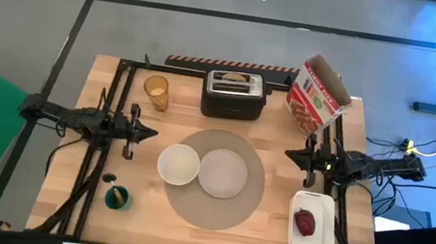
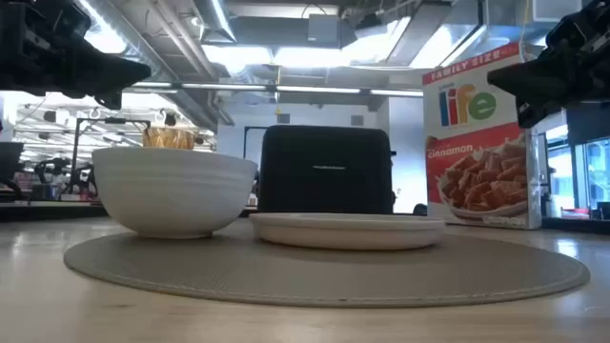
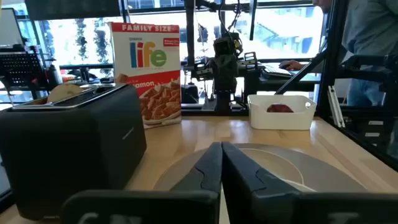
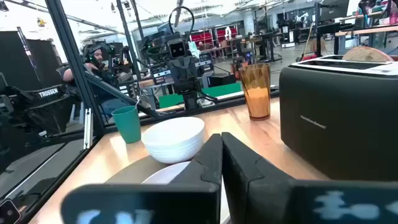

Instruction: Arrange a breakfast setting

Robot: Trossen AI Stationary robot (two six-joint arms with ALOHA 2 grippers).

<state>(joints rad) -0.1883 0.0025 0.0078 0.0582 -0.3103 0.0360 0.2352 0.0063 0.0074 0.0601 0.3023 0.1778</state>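
The round grey mat [image 1: 214, 211] lies at the table's middle front. The white bowl [image 1: 178, 165] stands on the mat's left part and the small white plate [image 1: 223, 174] at its middle. The amber tumbler [image 1: 156, 92] stands at the far left. The bagel [image 1: 236, 79] sticks out of the black toaster [image 1: 233, 97]. The red fruit [image 1: 305, 223] lies in the white tray [image 1: 317, 206]. I cannot make out the spoon. My left gripper [image 1: 153, 134] is shut and empty, left of the bowl. My right gripper [image 1: 289, 154] is shut and empty, right of the mat.
A cereal box [image 1: 318, 93] stands at the far right beside the toaster. A green cup [image 1: 117, 199] stands near the front left. Bare wood shows between the tumbler and the bowl and along the front edge. People sit beyond the table in the wrist views.
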